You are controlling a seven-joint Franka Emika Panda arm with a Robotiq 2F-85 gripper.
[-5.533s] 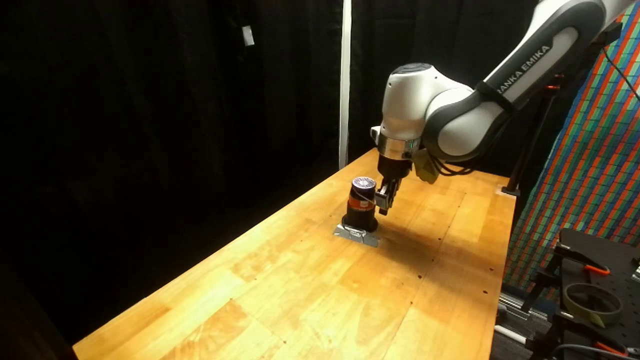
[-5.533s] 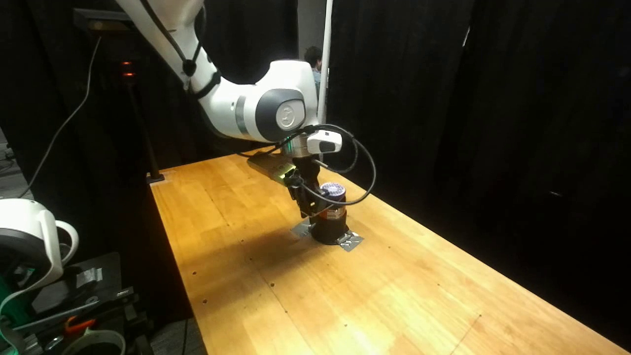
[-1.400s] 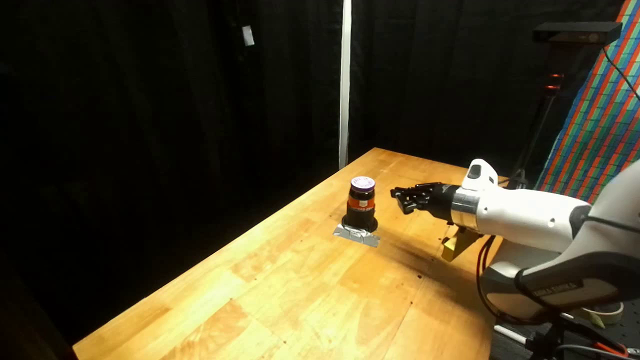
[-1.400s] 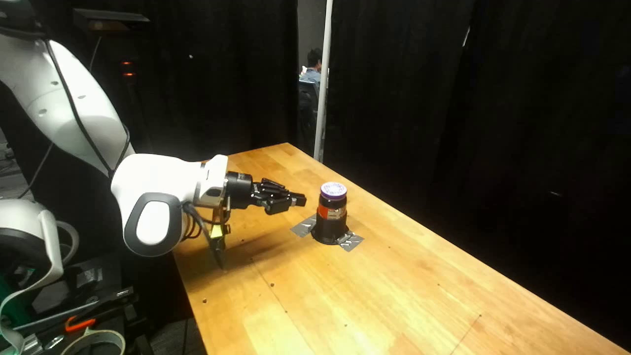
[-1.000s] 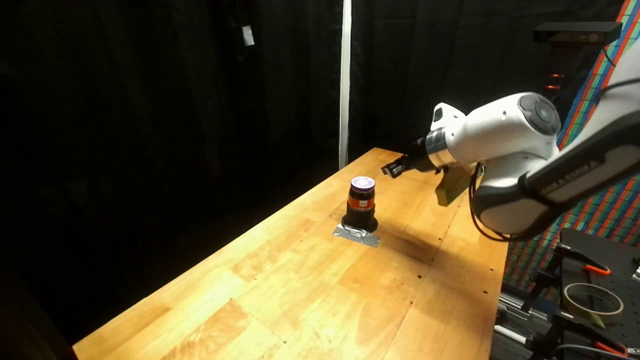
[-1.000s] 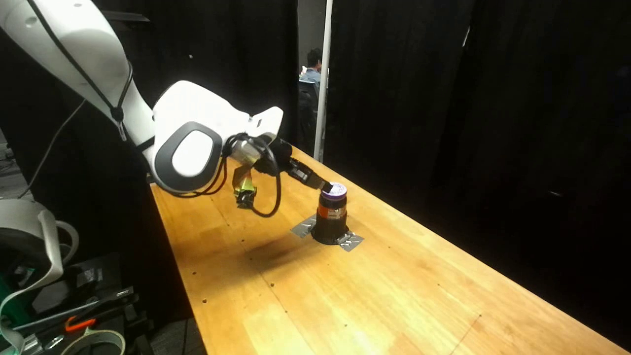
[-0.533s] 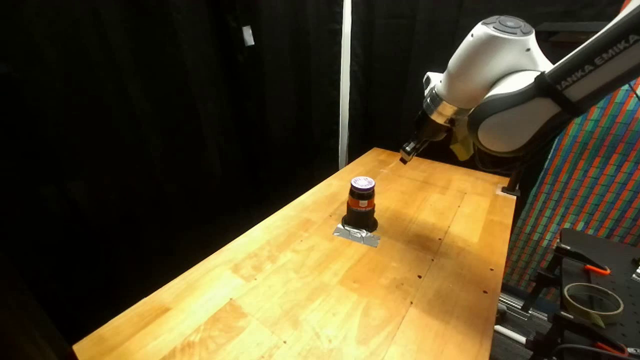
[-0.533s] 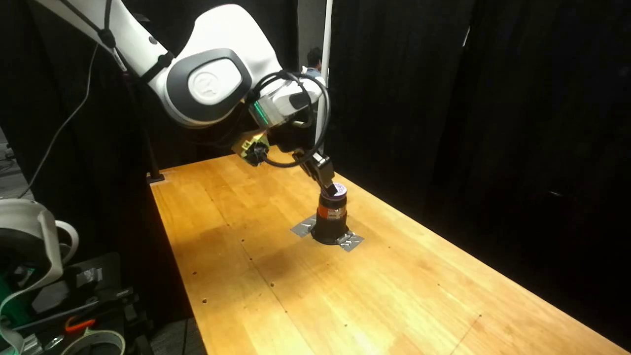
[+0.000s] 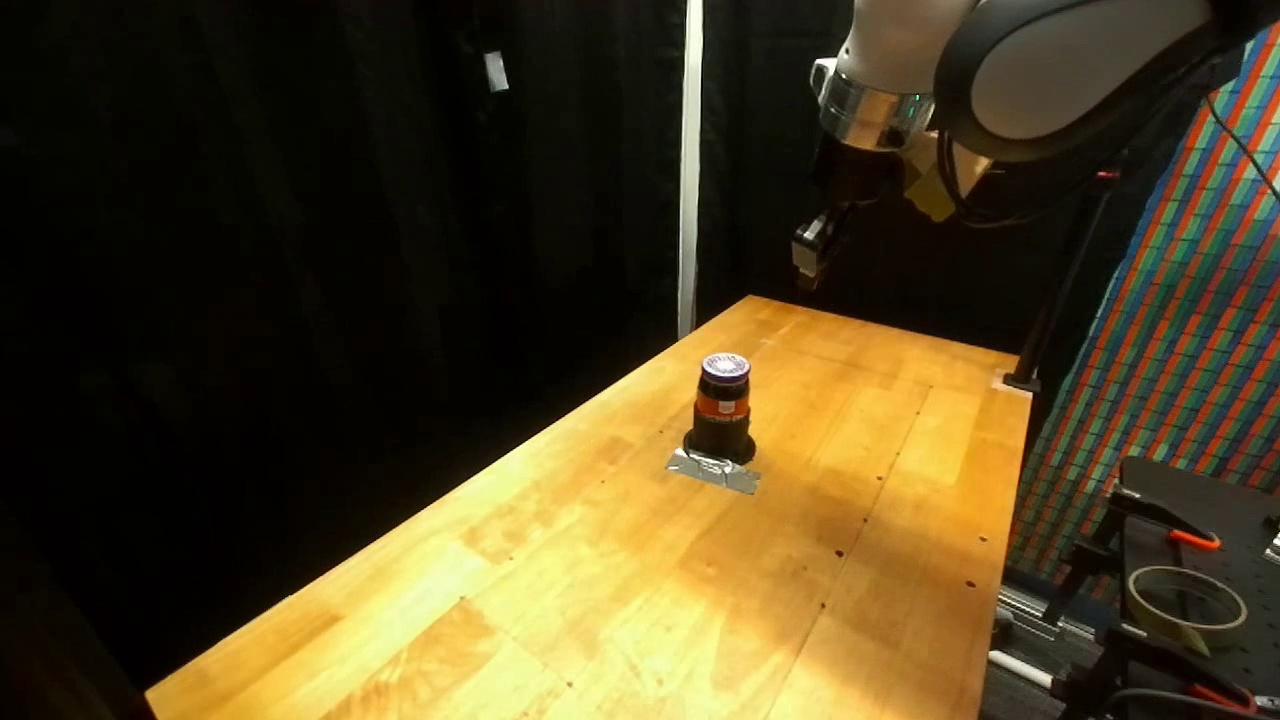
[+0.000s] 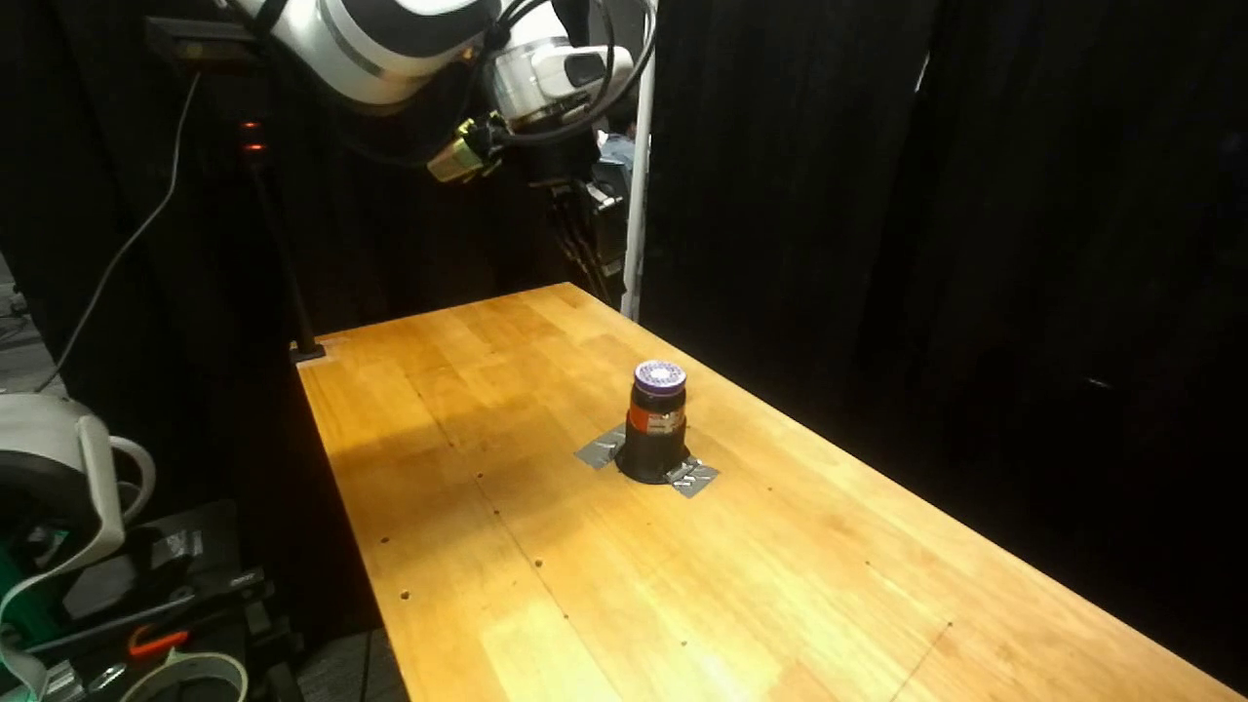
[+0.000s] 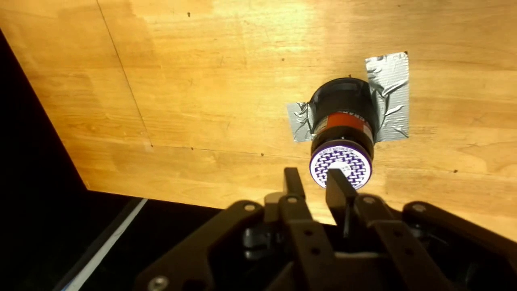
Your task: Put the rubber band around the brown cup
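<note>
Brown cup, lid part-hidden by blurred pincer, seemingly half-parted

Brown cup, upright, orange-labelled, purple-lidded

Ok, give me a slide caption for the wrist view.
Open gripper in the foreground; beyond it, a lidded jar flanked by silver tape on a wooden table.

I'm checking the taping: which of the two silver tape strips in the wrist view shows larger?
The right strip, beside the jar in that view: it shows clearly longer and wider than the left strip.
</note>
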